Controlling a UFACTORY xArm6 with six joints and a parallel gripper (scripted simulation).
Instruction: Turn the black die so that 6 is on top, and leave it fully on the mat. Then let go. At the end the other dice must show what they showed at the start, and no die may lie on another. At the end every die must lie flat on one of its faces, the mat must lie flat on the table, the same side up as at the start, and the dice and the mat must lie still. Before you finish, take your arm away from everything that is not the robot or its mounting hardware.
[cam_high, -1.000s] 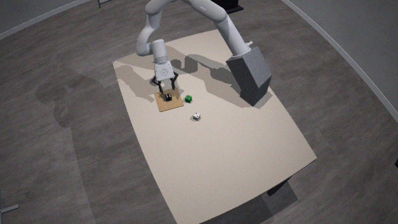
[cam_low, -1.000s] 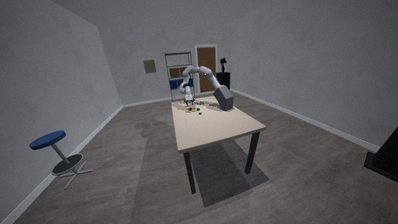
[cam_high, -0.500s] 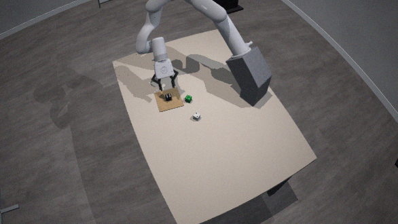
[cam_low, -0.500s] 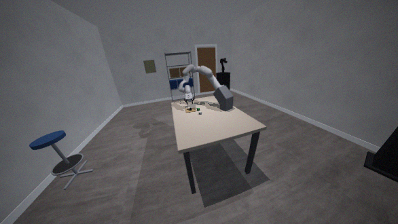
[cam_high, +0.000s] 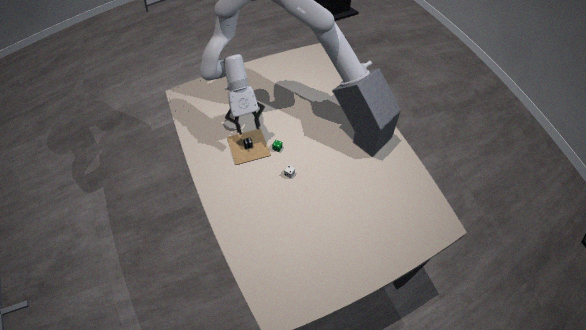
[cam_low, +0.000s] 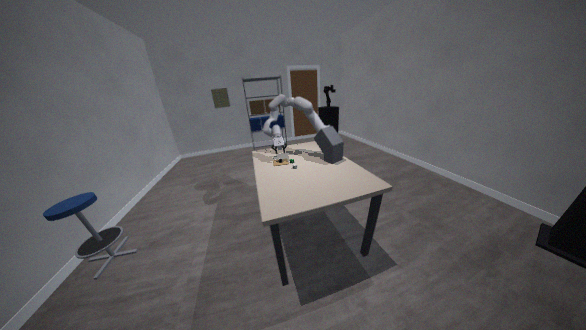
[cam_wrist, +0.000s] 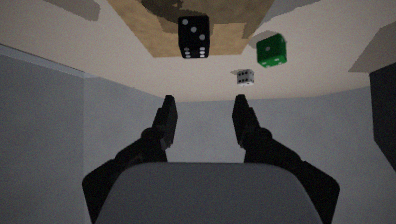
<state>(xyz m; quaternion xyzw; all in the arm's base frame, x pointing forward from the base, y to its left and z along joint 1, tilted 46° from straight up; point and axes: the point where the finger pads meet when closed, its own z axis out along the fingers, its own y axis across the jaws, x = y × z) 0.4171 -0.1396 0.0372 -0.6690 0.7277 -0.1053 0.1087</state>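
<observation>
The black die (cam_high: 248, 143) (cam_wrist: 194, 36) lies flat on the brown mat (cam_high: 251, 155) (cam_wrist: 150, 31), near its middle. In the wrist view it shows a three-pip face and, below that, a six-pip face. My gripper (cam_high: 248, 131) (cam_wrist: 204, 105) is open and empty. It hangs a little above the back edge of the mat, clear of the black die. The green die (cam_high: 277, 145) (cam_wrist: 271, 50) lies on the table just right of the mat. The white die (cam_high: 289, 172) (cam_wrist: 244, 77) lies further to the front right.
The arm's grey base box (cam_high: 367, 110) stands at the table's back right. The beige table (cam_high: 325, 225) (cam_low: 310, 185) stretches forward from the dice. A blue stool (cam_low: 75, 210) stands on the floor far to the left.
</observation>
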